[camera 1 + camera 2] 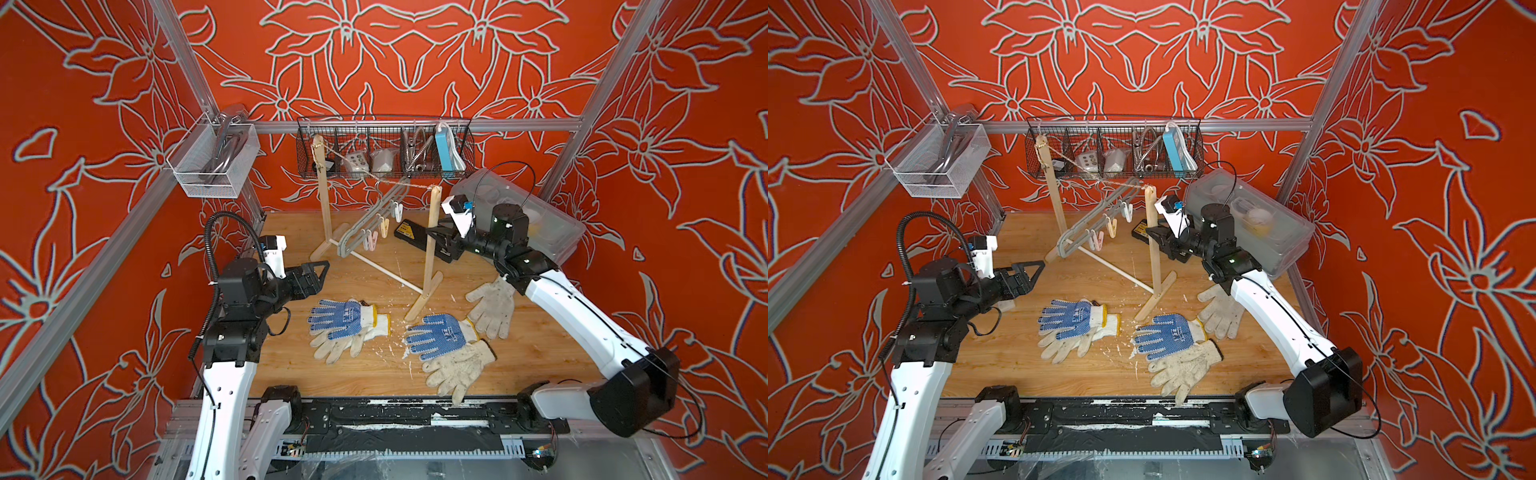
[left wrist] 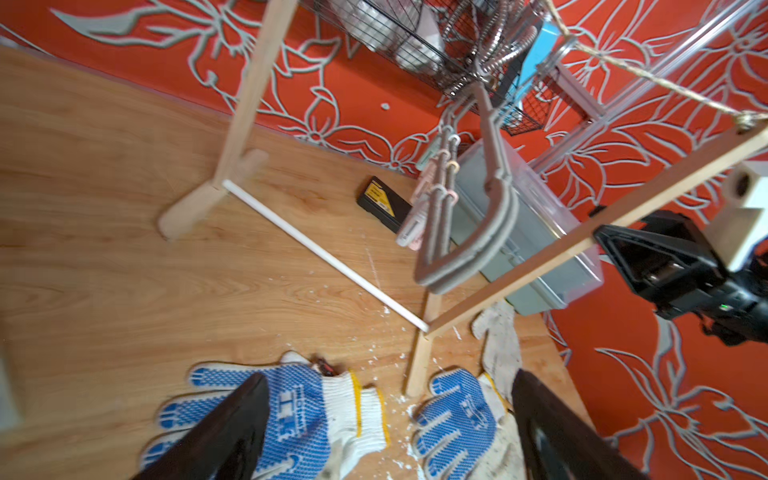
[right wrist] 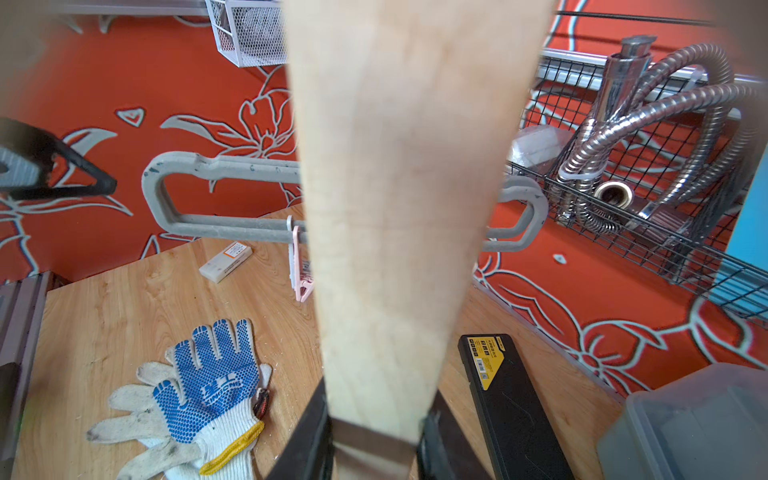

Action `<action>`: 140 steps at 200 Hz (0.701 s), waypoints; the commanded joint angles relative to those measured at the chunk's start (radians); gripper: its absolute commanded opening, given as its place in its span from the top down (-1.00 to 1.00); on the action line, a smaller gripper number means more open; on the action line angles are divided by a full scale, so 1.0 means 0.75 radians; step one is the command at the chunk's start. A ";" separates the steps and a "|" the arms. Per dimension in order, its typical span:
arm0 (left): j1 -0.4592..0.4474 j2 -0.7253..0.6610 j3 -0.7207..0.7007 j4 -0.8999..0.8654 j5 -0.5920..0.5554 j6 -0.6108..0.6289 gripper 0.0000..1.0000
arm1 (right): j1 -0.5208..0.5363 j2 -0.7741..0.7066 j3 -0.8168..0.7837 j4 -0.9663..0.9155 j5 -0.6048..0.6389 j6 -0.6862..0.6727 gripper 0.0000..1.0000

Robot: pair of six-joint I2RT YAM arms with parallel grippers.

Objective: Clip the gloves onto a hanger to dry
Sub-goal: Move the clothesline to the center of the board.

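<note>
Pair at lower centre: blue-dotted glove (image 1: 341,319) lying over an off-white glove (image 1: 332,351), flat on the table (image 1: 291,374).
Pair to its right: second blue-dotted glove (image 1: 438,336) overlapping a soiled glove (image 1: 459,370).
Single: lone glove (image 1: 492,309), centre right, beside the right arm.
Hanger (image 3: 232,164): grey, with clips, hung on the wooden rack (image 1: 324,195).
Left gripper (image 1: 318,270): jaws spread wide, nothing between them. It is up and left of the lower-centre pair, apart from it.
Right gripper (image 1: 432,241): clenched on the rack's right post (image 1: 428,270). It is up and left of the lone glove, touching no glove.
</note>
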 commanded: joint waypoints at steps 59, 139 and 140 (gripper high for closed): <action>0.131 0.303 0.140 0.260 0.025 0.155 -0.79 | -0.173 -0.012 0.035 -0.116 -0.342 -0.178 0.58; 0.238 0.927 0.543 0.548 0.380 0.324 -0.73 | -0.188 0.019 0.078 -0.227 -0.423 -0.265 0.57; 0.238 0.933 0.548 0.548 0.382 0.328 -0.73 | -0.189 0.020 0.077 -0.226 -0.423 -0.264 0.57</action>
